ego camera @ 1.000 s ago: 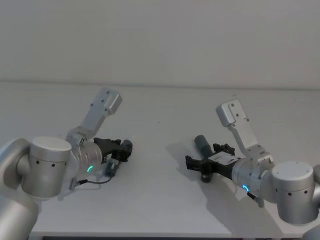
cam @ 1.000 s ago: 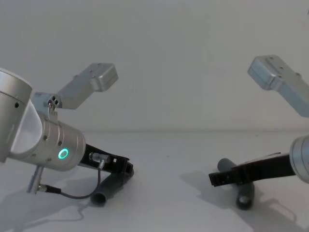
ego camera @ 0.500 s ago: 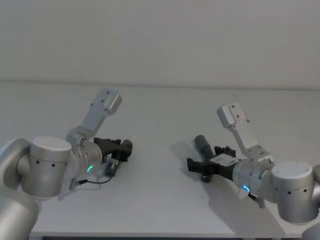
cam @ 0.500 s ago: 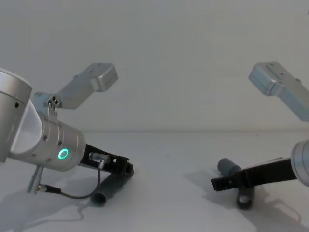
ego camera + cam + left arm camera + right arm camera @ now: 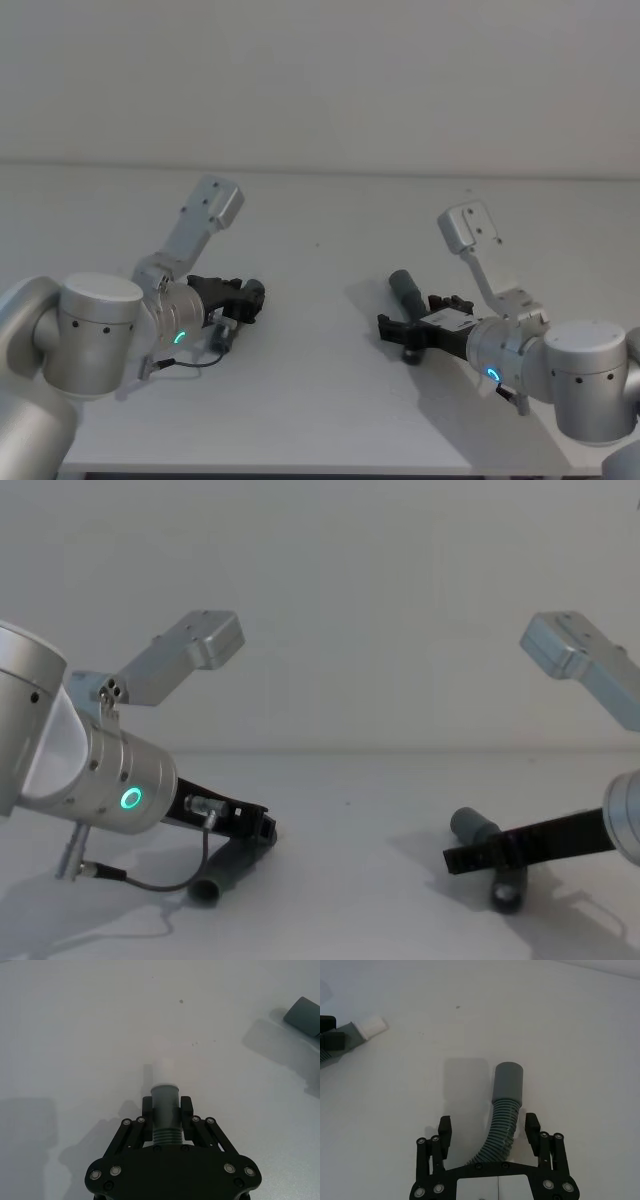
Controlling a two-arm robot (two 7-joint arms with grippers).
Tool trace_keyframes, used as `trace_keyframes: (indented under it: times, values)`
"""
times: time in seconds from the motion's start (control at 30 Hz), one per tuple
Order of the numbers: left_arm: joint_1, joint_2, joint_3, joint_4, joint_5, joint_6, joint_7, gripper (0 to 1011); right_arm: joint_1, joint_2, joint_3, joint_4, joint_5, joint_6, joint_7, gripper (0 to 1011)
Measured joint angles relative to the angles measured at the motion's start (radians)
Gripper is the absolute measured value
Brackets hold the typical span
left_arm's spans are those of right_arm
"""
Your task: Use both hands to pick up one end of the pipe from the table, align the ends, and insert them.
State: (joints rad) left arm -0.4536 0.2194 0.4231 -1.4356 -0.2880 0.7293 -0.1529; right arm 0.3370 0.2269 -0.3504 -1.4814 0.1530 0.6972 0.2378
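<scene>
Clamps white-tipped grey ribbed hose (image 5: 165, 1096) in left black hand (image 5: 165, 1111), tip clear for mating; straddles second hose (image 5: 508, 1080), right hand (image 5: 489, 1125) open, probably pre-grasp.

Right tool (image 5: 488, 1124), jaws wide apart, either side of a ribbed grey hose piece (image 5: 505, 1110) on the table (image 5: 580, 1035).

Plain pale wall (image 5: 320, 80) behind white table (image 5: 330, 420); soft, even light.
</scene>
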Motion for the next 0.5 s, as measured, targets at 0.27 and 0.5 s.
trace_keyframes:
  times: [0.27, 0.5]
  values:
    - [0.000, 0.000, 0.000, 0.000, 0.000, 0.000, 0.000, 317, 0.001, -0.005, 0.006, 0.003, 0.003, 0.005, 0.000, 698]
    - [0.000, 0.000, 0.000, 0.000, 0.000, 0.000, 0.000, 317, 0.001, -0.007, 0.008, 0.005, 0.004, 0.008, -0.001, 499]
